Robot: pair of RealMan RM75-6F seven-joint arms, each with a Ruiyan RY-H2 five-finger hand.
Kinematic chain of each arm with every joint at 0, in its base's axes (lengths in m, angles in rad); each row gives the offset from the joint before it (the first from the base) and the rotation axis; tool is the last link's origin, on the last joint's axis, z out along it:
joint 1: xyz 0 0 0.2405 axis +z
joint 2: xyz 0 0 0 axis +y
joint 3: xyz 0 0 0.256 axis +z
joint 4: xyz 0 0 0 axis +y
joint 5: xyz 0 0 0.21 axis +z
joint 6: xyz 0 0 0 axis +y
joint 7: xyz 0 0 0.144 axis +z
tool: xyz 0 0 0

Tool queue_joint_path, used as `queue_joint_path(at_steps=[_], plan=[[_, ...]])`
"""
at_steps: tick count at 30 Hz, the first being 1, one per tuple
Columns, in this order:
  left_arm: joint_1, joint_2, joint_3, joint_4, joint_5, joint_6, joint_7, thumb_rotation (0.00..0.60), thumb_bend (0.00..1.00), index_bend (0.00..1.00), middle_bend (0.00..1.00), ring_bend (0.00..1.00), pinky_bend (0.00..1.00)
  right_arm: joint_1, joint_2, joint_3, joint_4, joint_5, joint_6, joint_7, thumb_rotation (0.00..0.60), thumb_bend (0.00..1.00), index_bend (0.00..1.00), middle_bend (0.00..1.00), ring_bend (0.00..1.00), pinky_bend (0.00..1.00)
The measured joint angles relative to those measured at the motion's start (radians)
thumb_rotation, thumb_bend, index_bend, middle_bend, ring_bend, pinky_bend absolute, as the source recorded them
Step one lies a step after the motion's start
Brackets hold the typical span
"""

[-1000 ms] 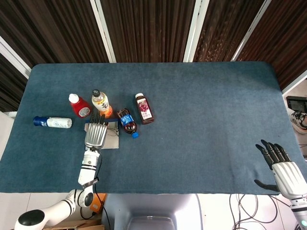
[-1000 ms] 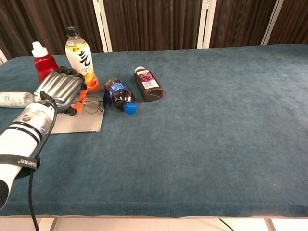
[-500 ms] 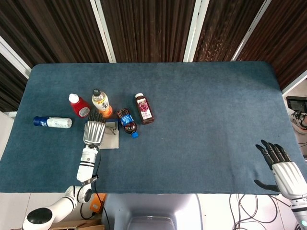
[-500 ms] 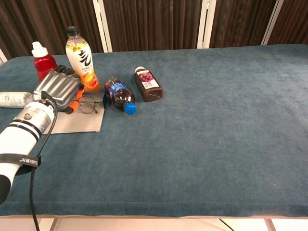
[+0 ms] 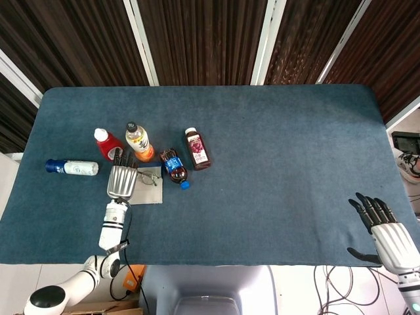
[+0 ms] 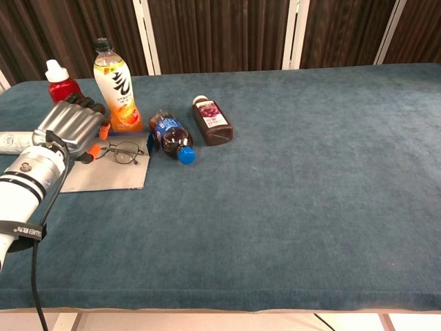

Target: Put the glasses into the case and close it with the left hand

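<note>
Honestly, the glasses (image 6: 118, 152) looked like the fiddly part: a thin wire frame with round lenses, lying flat on the grey board (image 6: 110, 176) just beside the lying blue-capped bottle (image 6: 172, 138). I judged them very light and easily bent, with lenses that would slip and smudge under hard fingertips, so I meant to take them by the bridge or by a temple near the hinge, pinching gently instead of pressing down on the rims. My left hand (image 6: 71, 125) hovered at the board's left edge, close to the frame; its fingers curled downward and I saw nothing in them, though from the chest view I could not tell whether a fingertip touched the near temple. My right hand (image 5: 386, 231) sat well apart at the table's (image 5: 275, 151) near right corner, fingers spread and empty. I could not make out the case itself in either view.
</note>
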Motion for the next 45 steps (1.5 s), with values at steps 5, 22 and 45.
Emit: queue_joint_path(at_steps=[5,22,45], plan=[[0.011,0.021,-0.007,-0.057,-0.003,0.035,-0.001,0.600,0.40,0.40,0.16,0.10,0.09,0.000,0.000,-0.003,0.000,-0.006,0.001,0.000,0.600,0.24,0.00,0.00,0.00,0.00],[0.152,0.271,0.083,-0.718,-0.019,0.065,-0.022,0.600,0.30,0.38,0.10,0.06,0.10,-0.006,0.001,-0.022,-0.002,-0.051,0.016,0.006,0.600,0.24,0.00,0.00,0.00,0.00],[0.175,0.276,0.126,-0.714,-0.140,-0.004,0.020,0.600,0.29,0.39,0.09,0.07,0.08,0.001,0.000,-0.023,0.003,-0.053,0.010,0.007,0.600,0.24,0.00,0.00,0.00,0.00]])
